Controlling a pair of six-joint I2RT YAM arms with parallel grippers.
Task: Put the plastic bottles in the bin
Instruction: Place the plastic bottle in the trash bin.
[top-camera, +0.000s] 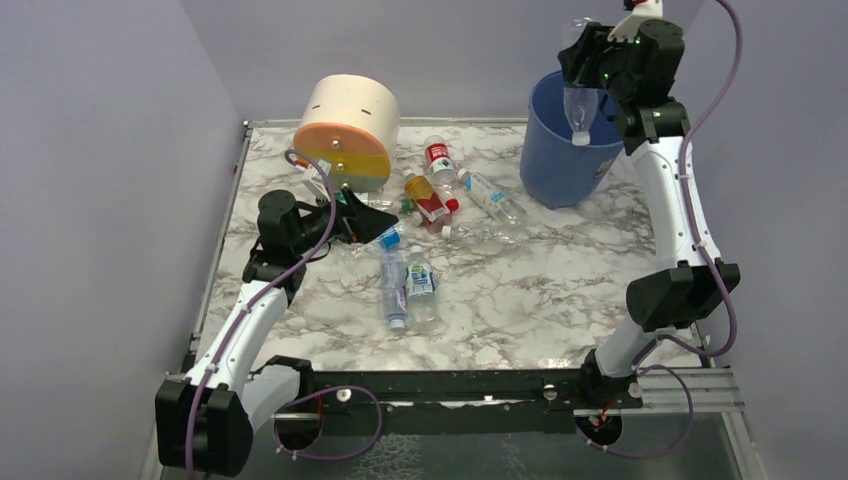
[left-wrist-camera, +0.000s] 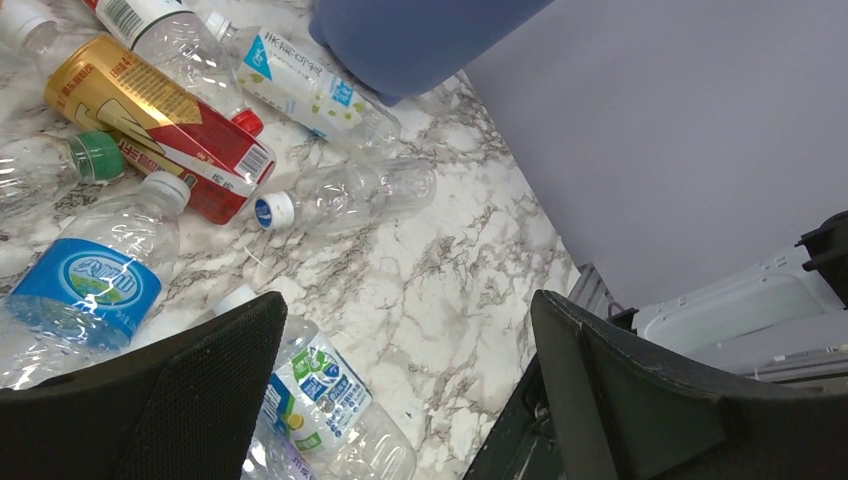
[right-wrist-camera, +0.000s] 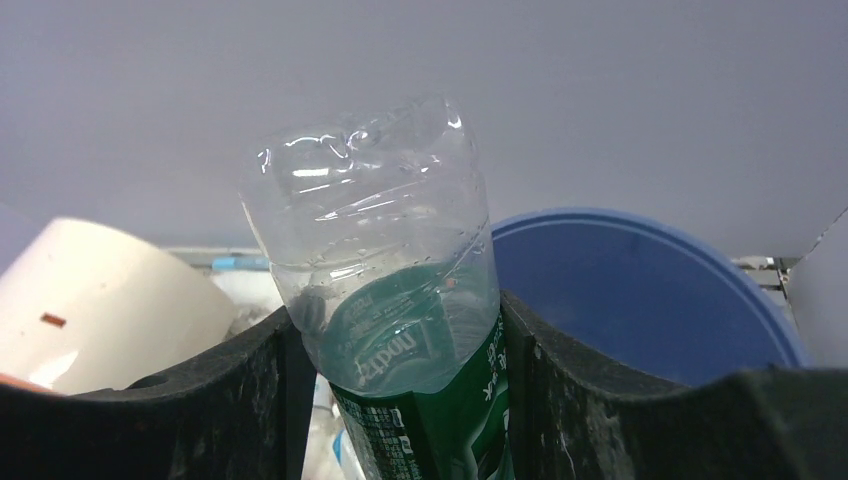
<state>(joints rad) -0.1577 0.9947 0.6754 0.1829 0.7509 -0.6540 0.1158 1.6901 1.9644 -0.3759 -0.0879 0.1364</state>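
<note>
Beneath the right gripper (top-camera: 598, 62) and the left gripper (left-wrist-camera: 408, 320) spreads a marble table (top-camera: 520, 300). Directly under the right gripper stands the blue bin (top-camera: 555, 165). This gripper is clamped on a green-labelled bottle (top-camera: 579, 108), which hangs cap down over the bin's mouth. Beyond the left gripper sits a cream, orange and yellow cylinder (top-camera: 348, 130). The left gripper hovers well above the table with its fingers spread wide, grasping nothing. Loose bottles (top-camera: 421, 283) lie scattered on the table just ahead of it and below it.
</note>
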